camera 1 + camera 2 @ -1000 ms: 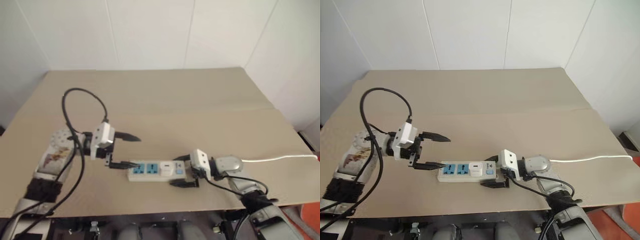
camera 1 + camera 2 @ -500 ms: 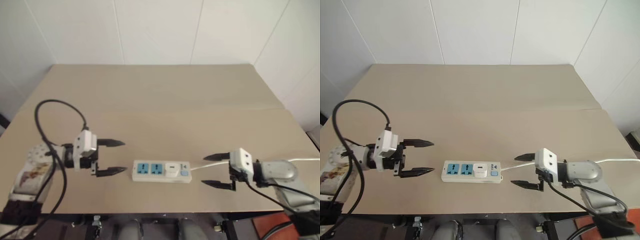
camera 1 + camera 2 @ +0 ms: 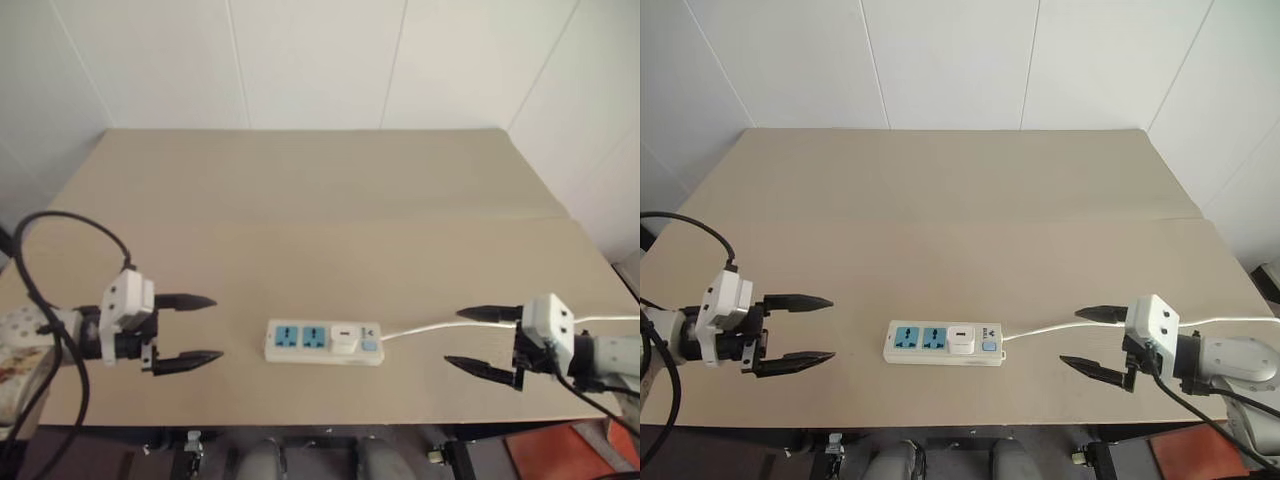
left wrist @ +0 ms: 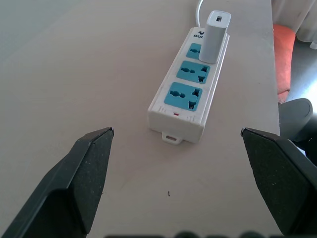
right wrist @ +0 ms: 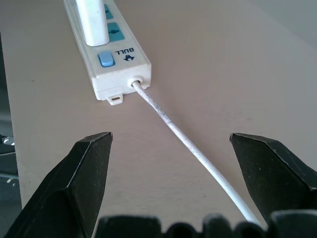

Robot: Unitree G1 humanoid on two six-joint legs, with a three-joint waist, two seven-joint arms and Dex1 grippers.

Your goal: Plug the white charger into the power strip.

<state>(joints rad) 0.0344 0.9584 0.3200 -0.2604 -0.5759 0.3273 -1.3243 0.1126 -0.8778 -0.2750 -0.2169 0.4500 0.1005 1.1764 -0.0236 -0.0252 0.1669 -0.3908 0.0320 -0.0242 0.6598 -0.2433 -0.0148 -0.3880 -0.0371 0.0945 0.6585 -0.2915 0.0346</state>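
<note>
We find the white charger seated in the power strip near the table's front edge. Left gripper and right gripper stand wide open, empty, well apart on either side.

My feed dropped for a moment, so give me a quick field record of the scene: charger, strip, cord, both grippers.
charger: white charger stands upright in the power strip's socket nearest the switch end
power strip: power strip lies flat on the table, two blue sockets free
cord: white cord runs off toward the robot's right
left gripper: left gripper open, holding nothing, apart from the strip's free end
right gripper: right gripper open, holding nothing, fingers either side of the cord
task state: looks plugged in
</note>
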